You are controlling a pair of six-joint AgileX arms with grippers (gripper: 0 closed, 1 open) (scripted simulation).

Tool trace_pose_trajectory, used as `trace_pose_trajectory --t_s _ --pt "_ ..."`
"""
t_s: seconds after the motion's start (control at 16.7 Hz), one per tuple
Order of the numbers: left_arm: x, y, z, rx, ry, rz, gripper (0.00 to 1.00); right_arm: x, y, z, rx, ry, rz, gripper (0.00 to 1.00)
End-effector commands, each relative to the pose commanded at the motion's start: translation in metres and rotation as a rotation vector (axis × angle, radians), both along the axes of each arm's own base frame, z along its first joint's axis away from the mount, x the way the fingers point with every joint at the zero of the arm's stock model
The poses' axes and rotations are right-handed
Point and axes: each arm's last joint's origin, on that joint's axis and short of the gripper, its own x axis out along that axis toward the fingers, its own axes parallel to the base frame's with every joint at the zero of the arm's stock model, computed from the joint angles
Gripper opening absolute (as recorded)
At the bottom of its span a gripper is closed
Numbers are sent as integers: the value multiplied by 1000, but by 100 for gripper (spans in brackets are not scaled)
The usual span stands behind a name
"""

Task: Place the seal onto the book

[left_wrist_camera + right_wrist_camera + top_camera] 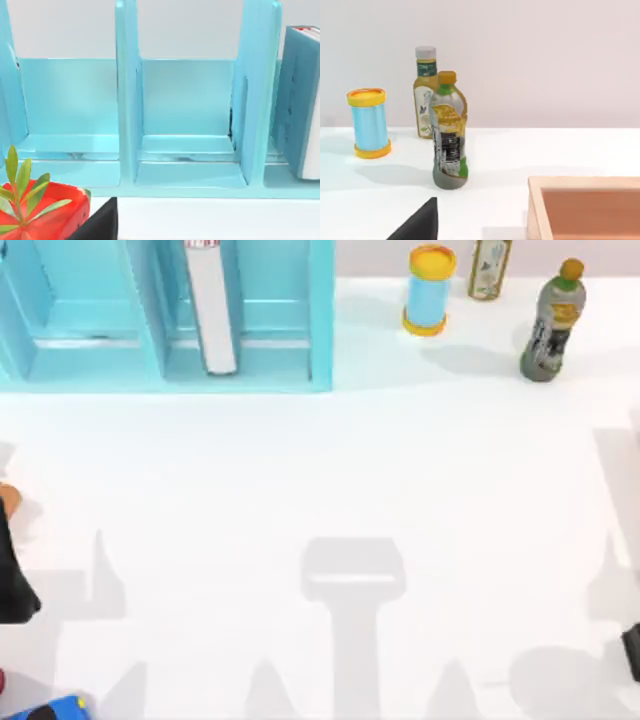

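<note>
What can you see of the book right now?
The book stands upright inside the light-blue shelf unit, in a compartment toward its right end. From above, white page edges and a red mark at the far end show. The left wrist view shows a teal-blue cover with white pages, its base resting on the shelf floor. No gripper touches it.

A white tabletop (330,470) runs back to a plain pale wall (530,60), soft grey shadows lying across it, with a light-blue shelf unit (150,365) standing at its far left.

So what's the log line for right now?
left arm: left edge | right arm: right edge | book: upright in shelf
</note>
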Motion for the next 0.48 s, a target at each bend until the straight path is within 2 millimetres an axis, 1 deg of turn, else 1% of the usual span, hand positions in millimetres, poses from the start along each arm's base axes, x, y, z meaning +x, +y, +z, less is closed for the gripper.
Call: trace_pose_trajectory --t_s 0.24,0.48 --pt "1 -1 3 0 -2 -2 100 0 0 0 0 0 0 100" --pt "12 -4 22 -2 -2 -8 100 0 0 0 0 0 0 100"
